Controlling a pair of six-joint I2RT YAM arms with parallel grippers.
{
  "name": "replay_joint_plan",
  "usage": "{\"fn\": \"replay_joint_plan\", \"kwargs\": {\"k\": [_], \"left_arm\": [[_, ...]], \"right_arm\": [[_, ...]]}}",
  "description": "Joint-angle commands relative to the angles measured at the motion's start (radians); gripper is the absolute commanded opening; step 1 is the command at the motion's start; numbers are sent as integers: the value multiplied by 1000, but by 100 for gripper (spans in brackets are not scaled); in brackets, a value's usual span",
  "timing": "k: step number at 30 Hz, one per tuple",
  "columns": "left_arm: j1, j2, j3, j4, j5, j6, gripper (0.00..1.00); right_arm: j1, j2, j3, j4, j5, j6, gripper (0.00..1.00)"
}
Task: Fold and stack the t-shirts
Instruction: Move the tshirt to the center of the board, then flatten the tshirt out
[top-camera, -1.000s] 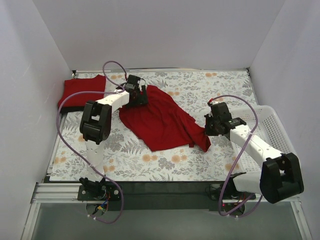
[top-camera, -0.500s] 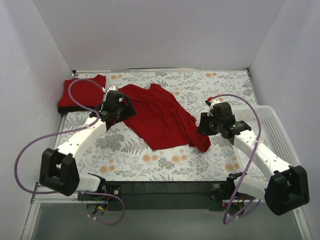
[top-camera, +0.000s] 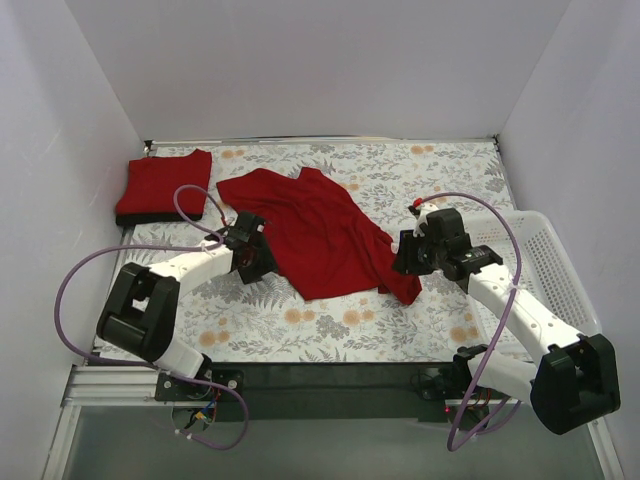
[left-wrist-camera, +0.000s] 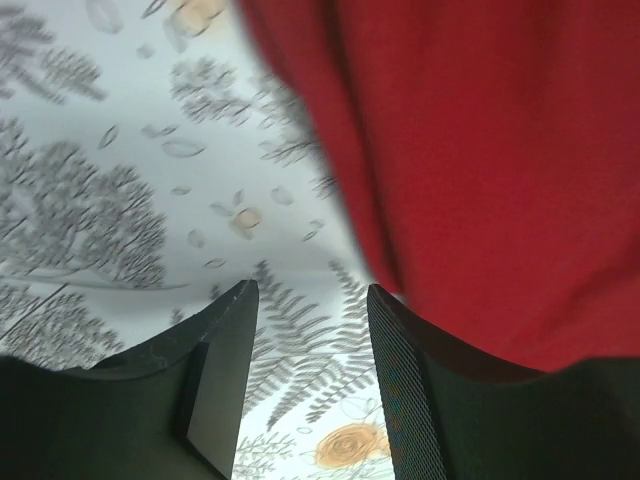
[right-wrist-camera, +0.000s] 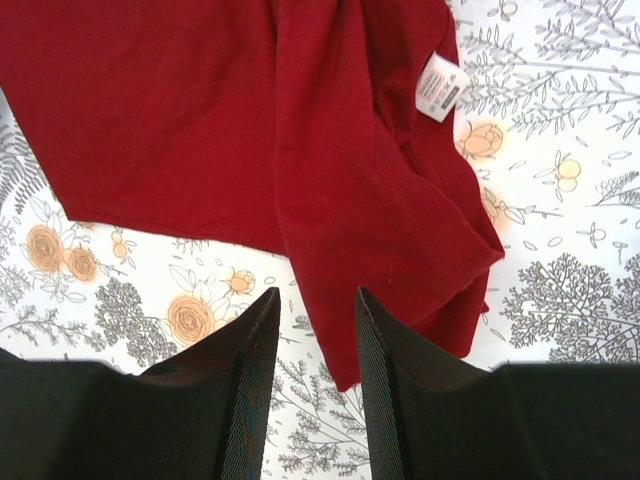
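Red t-shirt (top-camera: 322, 232) lies between left pincer (top-camera: 260, 260) and right pincer (top-camera: 401, 254)

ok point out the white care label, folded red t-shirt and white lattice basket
white care label (right-wrist-camera: 441, 87), right wrist view, its middle
folded red t-shirt (top-camera: 165, 185), top view, upper face
white lattice basket (top-camera: 558, 262), top view, lattice wall
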Motion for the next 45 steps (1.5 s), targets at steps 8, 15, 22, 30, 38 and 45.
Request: {"fn": "replay_joint_plan", "kwargs": {"k": [8,15,22,30,38,45], "left_arm": [[-35,84,87,40,-9,7,45],[-58,115,113,35,-18,10,44],[-78,170,136,4,-34,15,27],[-91,174,211,-77,-86,50,0],[-91,-12,436,-452,-277,157,0],[-89,-159,404,-651,-449,135,0]], "right_arm": [[4,-48,-38,12,-9,-7,37],[4,-59,-58,12,-3,-7,45],[4,-76,-58,12,9,-16,49],[2,-77,-61,16,-40,-49,49],[16,-31,-22,16,-134,-90,49],[42,33,8,4,-103,-86,49]]}}
